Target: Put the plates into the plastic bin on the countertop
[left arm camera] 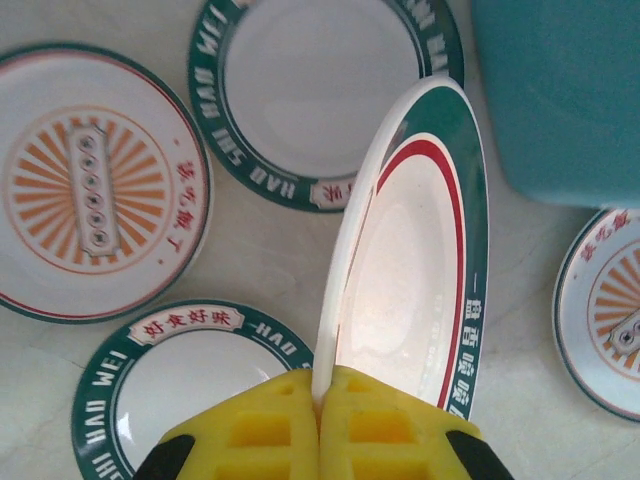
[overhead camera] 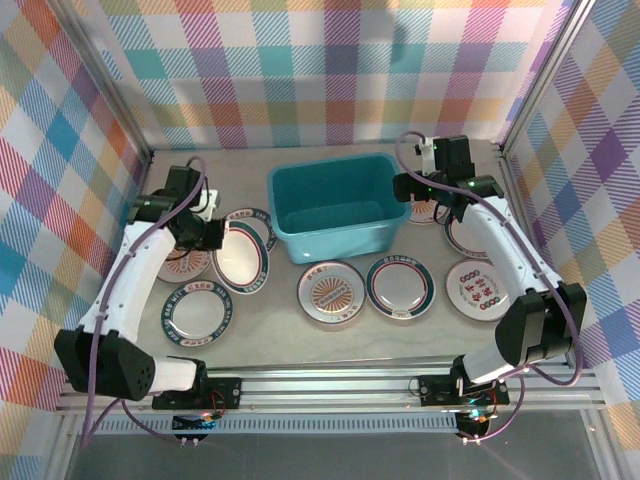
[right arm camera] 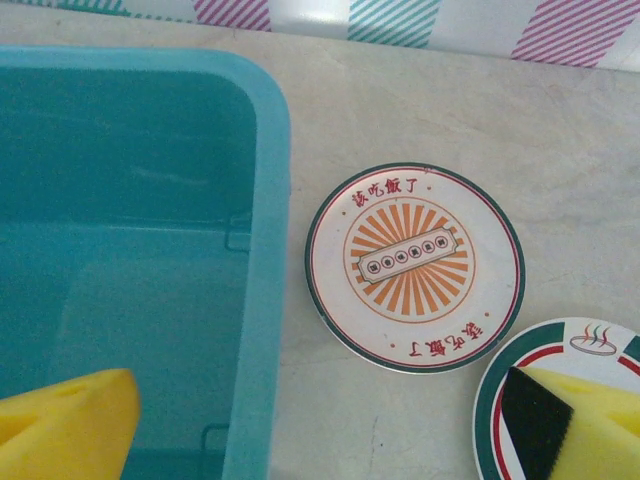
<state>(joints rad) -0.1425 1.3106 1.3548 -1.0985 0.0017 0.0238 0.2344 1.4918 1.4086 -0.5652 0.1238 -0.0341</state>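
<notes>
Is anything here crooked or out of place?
One plate stands nearly on edge, pinched at its rim by the left end effector, while the other plates lie flat on the countertop. Nothing looks spilled or broken.

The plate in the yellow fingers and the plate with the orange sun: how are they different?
The pinched plate stands on its edge, clamped by the left gripper; the orange sun plate lies flat on the countertop. The pinched plate has a wide teal rim and plain white middle; the orange sun plate has orange rays and a thin rim. Both are round, white, with writing.
</notes>
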